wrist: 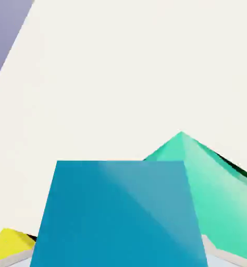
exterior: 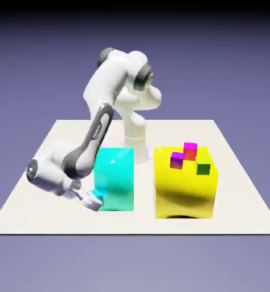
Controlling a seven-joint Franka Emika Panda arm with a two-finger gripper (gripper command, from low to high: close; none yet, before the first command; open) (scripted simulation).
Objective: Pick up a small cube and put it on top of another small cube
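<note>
In the hand view the small cube (wrist: 120,214), plain cyan, fills the lower middle between the jaws and hides the fingertips, so my gripper is shut on it. The exterior view shows my gripper (exterior: 94,202) low over the table (exterior: 46,188), at the left face of the large cyan block (exterior: 115,178). There I cannot tell the small cube apart from the hand. Another small cube (exterior: 190,146) has a magenta top and a red front (exterior: 190,154). Beside it are a purple cube (exterior: 177,160) and a green cube (exterior: 203,169), all on the big yellow block (exterior: 185,188).
In the hand view the large cyan block (wrist: 219,198) rises close on the right, and a corner of the yellow block (wrist: 8,245) shows at the lower left. The pale table (wrist: 120,78) stretches beyond. The robot's base (exterior: 134,134) stands behind the two big blocks.
</note>
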